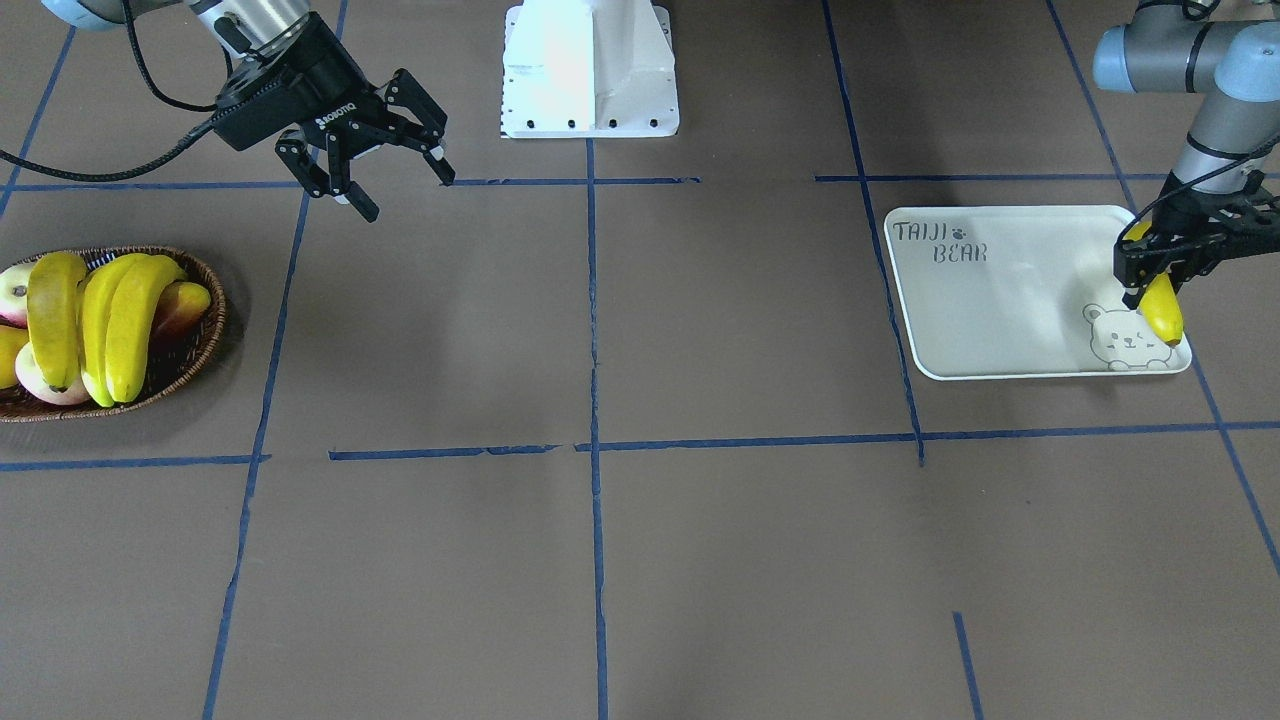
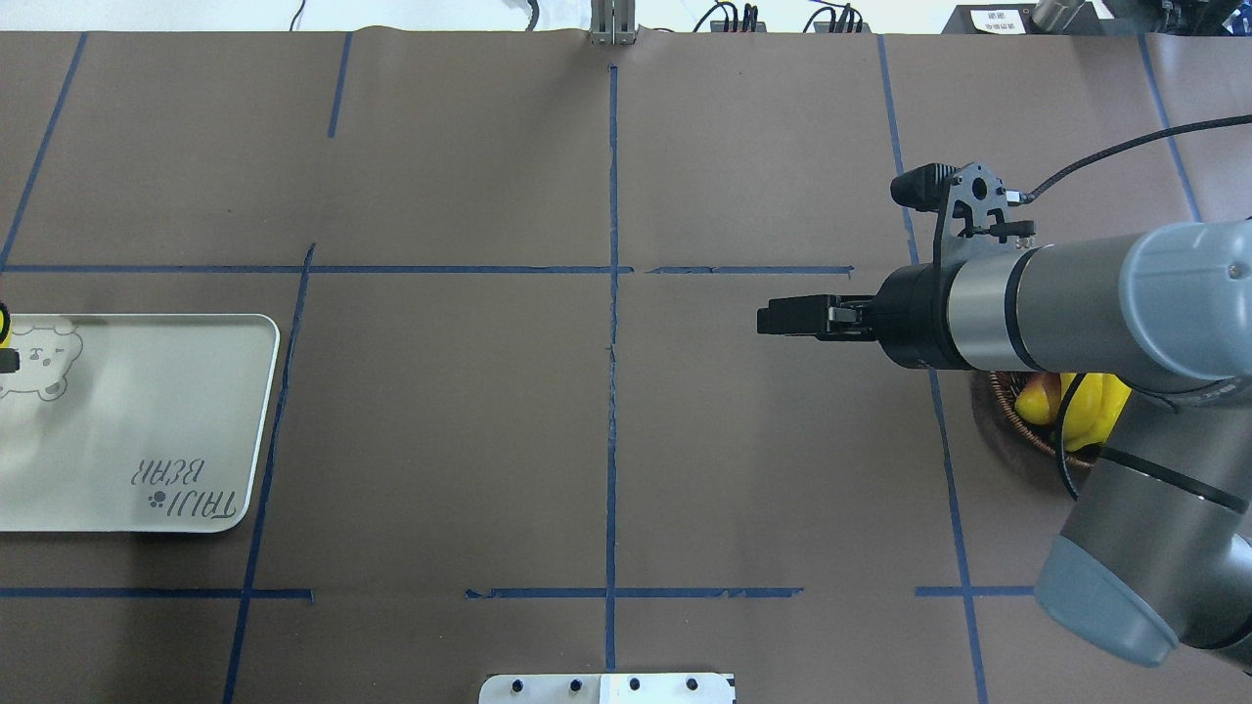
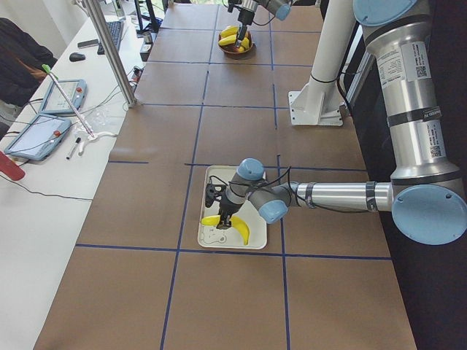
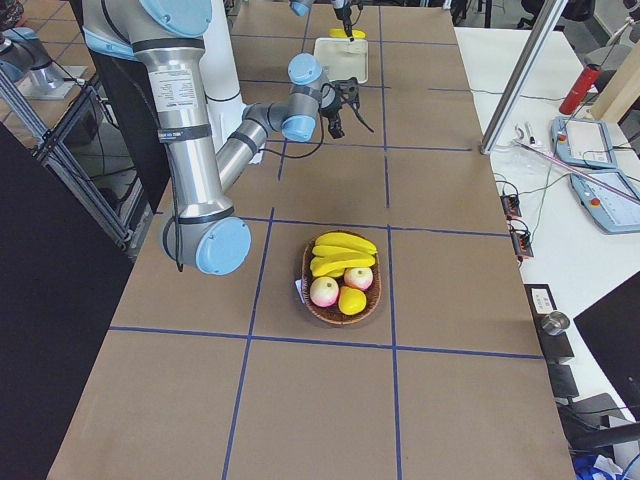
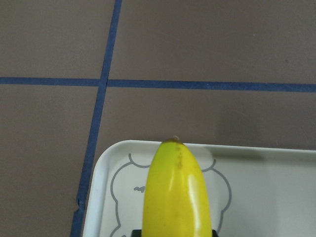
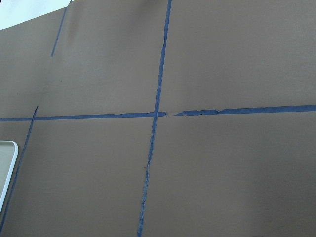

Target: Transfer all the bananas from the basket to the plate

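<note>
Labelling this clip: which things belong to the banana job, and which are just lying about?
Job: long yellow banana gripped by the left gripper; three more bananas; oval brown wicker basket; cream rectangular plate.
Lying about: pinkish round apples; red-yellow fruit.

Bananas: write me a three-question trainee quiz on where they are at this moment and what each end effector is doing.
1. True or false: the right end effector is shut on a banana.
2. How many bananas lie in the basket?
3. The left end effector holds its banana at which part of the plate? A. the centre. B. the corner with the bear drawing. C. none, it is well off the plate.
Key: 1 false, it is open and empty; 2 three; 3 B.
</note>
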Robot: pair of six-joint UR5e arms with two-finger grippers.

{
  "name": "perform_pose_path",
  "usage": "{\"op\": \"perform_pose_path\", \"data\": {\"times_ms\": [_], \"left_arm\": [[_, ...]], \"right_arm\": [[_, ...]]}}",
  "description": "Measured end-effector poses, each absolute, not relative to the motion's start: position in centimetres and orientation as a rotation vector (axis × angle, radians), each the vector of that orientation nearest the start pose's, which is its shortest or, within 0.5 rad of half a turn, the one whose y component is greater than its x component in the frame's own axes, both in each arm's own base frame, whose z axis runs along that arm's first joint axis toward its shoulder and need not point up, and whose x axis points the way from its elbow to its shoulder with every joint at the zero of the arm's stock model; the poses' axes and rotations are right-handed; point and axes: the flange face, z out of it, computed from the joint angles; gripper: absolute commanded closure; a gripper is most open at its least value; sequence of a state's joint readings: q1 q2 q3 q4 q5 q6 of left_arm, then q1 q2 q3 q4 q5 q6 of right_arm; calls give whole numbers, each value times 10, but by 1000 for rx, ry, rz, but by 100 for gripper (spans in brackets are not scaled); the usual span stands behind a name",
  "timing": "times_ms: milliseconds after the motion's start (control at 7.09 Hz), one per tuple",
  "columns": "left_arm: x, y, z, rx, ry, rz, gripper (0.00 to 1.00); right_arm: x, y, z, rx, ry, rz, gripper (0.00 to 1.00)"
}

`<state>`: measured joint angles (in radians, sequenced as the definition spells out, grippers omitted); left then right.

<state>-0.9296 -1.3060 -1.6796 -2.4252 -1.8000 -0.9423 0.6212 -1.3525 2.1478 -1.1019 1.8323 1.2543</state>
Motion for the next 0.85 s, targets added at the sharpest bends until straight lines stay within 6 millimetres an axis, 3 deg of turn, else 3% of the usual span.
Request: {"op": "perform_pose_path", "data": {"times_ms": [423,564,705,846], "left_arm": [[168,-398,640,332,659,-194,92],[175,-396,640,327,662,-180,83],[180,-394,639,322,665,-168,21],[184,-392,640,318,666,-159,0]], "right_arm": [[-333,-373,232,368,-1221,100,0],[-332,-373,232,369,-1220,101,0],[-331,-374,232,370,-1219,103,0],[-331,-374,232,369,-1219,104,0]]}}
